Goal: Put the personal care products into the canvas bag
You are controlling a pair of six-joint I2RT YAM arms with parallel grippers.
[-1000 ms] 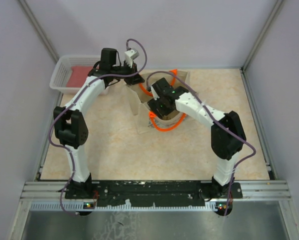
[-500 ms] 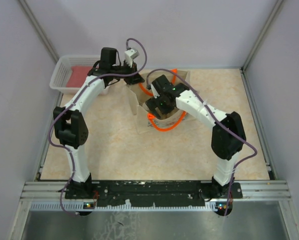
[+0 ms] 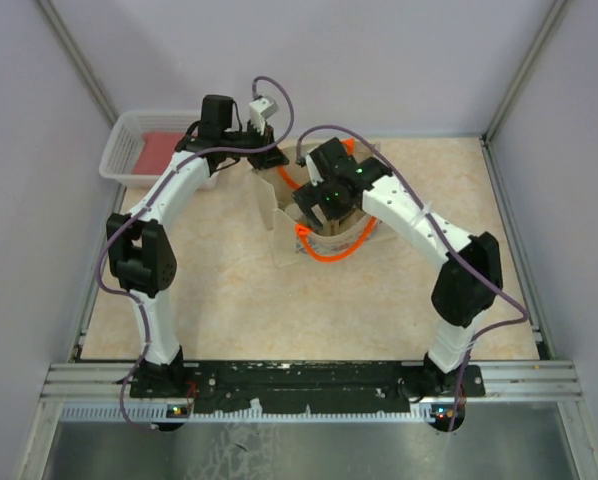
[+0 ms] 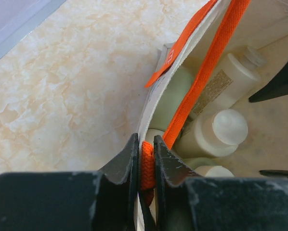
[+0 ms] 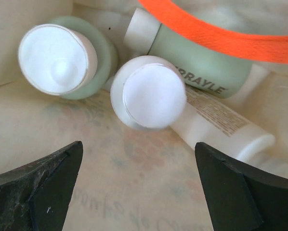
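Note:
The canvas bag [image 3: 276, 212] stands open at the table's middle back, with orange handles [image 3: 329, 253]. My left gripper [image 3: 263, 160] is shut on one orange handle [image 4: 147, 166] at the bag's rim. My right gripper [image 3: 319, 210] is open and empty, pointing down into the bag [image 5: 134, 192]. Inside the bag lie the personal care products: a green bottle with its cap up [image 5: 57, 58], a cream bottle with its cap up [image 5: 149, 91], a green bottle on its side [image 5: 202, 65] and a cream bottle on its side [image 5: 223, 122]. They also show in the left wrist view [image 4: 229, 126].
A white mesh basket [image 3: 119, 150] with a flat red item [image 3: 161, 150] stands at the back left corner. Walls close in the table on the left, back and right. The second orange handle [image 5: 221, 31] hangs outside the front of the bag.
My right gripper has shifted a little toward the far side over the bag, and the right elbow has swung to the right. My left arm has not moved.

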